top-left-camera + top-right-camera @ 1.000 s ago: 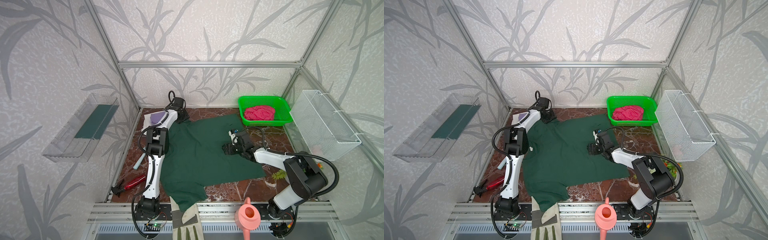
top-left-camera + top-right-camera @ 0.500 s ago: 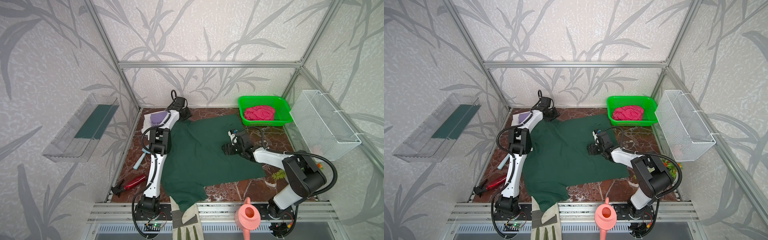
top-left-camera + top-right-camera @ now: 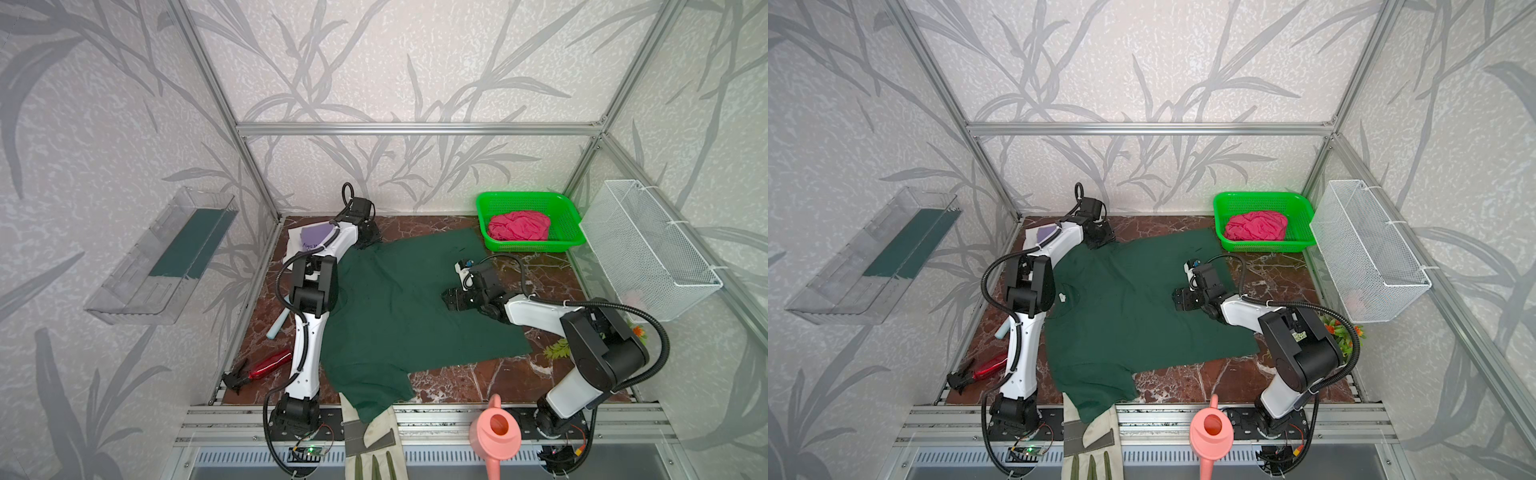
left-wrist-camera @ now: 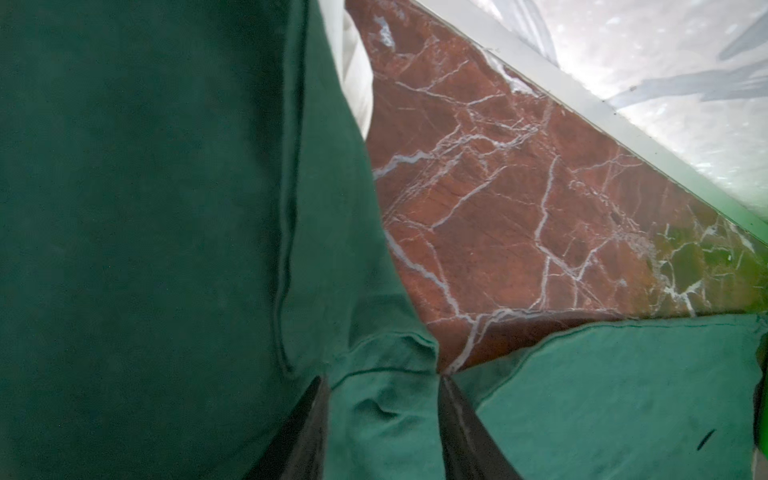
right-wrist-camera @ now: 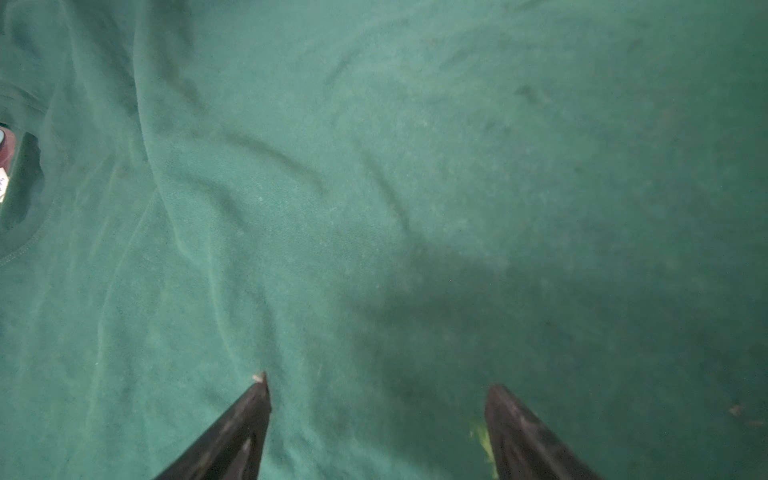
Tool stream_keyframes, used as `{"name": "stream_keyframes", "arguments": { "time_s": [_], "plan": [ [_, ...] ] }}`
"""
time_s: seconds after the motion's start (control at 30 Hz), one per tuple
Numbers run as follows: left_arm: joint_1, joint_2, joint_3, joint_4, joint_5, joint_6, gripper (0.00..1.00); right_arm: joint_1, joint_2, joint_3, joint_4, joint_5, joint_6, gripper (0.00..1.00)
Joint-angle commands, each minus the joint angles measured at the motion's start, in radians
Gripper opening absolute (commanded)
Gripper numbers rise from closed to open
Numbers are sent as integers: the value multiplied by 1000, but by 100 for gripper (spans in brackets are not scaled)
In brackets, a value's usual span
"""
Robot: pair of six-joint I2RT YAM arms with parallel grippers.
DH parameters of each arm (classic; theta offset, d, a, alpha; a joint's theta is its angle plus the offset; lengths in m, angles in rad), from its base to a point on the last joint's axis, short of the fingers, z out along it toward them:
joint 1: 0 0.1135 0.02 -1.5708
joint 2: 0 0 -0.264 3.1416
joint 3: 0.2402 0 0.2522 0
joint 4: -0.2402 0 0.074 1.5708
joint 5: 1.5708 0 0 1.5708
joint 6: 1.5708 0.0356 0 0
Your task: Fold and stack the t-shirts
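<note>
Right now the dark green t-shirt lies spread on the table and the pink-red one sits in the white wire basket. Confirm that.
One thing is wrong. Both top views show the pink-red t-shirt bunched in the green basket, not in the white wire basket. The dark green t-shirt does lie spread on the table.

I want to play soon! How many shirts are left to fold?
Done: lilac shirt looks folded on the white shirt, back corner. In hand: green shirt spread flat, left claw at its sleeve, right claw open over it. Left: pink shirt, crumpled in the basket.
</note>
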Motion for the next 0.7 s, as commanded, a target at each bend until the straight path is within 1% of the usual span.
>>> {"name": "stream_keyframes", "arguments": {
  "time_s": [0.0,0.57,0.67],
  "plan": [
    [10,-19,-10,-8,-32,-15,42,-3,4,5,29,-17,7,82],
    [21,46,59,-49,-22,-50,34,-4,17,12,33,-25,2,82],
    [21,68,84,-59,-15,-53,29,-4,13,11,33,-22,-1,83]
  ]
}}
